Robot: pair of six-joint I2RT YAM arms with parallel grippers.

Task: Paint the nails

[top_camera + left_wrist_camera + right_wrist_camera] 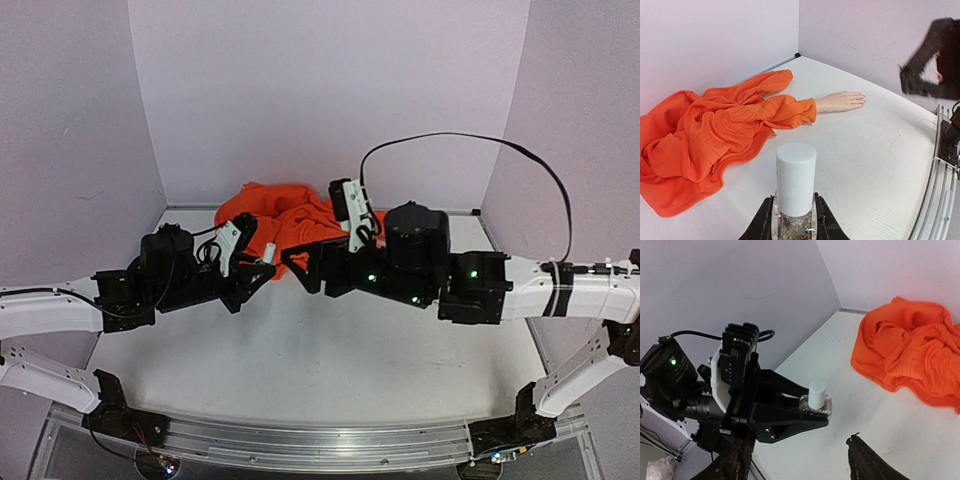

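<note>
The pale mannequin hand [840,101] lies flat on the white table, coming out of an orange sleeve [790,112]; its nails [861,98] are too small to make out. My left gripper [796,220] is shut on a small clear bottle with a white cap [796,180], held upright above the table. It also shows in the right wrist view [816,399]. My right gripper [800,460] is open and empty, facing the bottle from close by. In the top view the left gripper [262,272] and right gripper [300,268] nearly meet; the hand is hidden there.
The orange garment [285,215] lies bunched at the back middle of the table, and shows in the right wrist view [910,352]. Lilac walls [330,90] close in the back and sides. A metal rail [300,440] runs along the near edge.
</note>
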